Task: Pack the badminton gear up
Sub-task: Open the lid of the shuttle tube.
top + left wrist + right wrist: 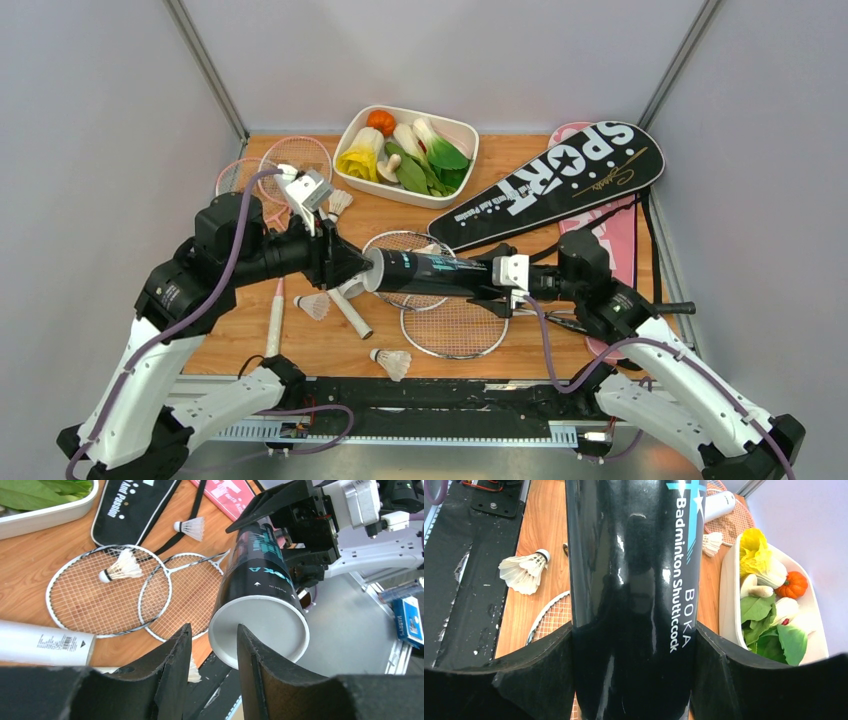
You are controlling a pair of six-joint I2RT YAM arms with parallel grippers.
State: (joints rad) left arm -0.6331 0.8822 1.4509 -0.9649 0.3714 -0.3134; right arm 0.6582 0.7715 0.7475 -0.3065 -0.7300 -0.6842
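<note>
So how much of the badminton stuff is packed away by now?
Nothing looks packed yet. In hand: the right claw grips the black tube while the left claw is closing at its end. To do: shuttlecocks lie loose on the table, and the racquets lie outside the black cover.

The black tube (430, 272) hangs level across the middle, its capped end just in front of the left end effector (358, 268), barring the straight way between the arms. Under it two silver racquets (455, 325) overlap on the table (320, 355), with a white tube (350, 312) and a shuttlecock (313, 305) just left. The tray (430, 113) and black cover (545, 185) crowd the back. Bare wood shows along the near edge, left of the front shuttlecock (392, 362).
</note>
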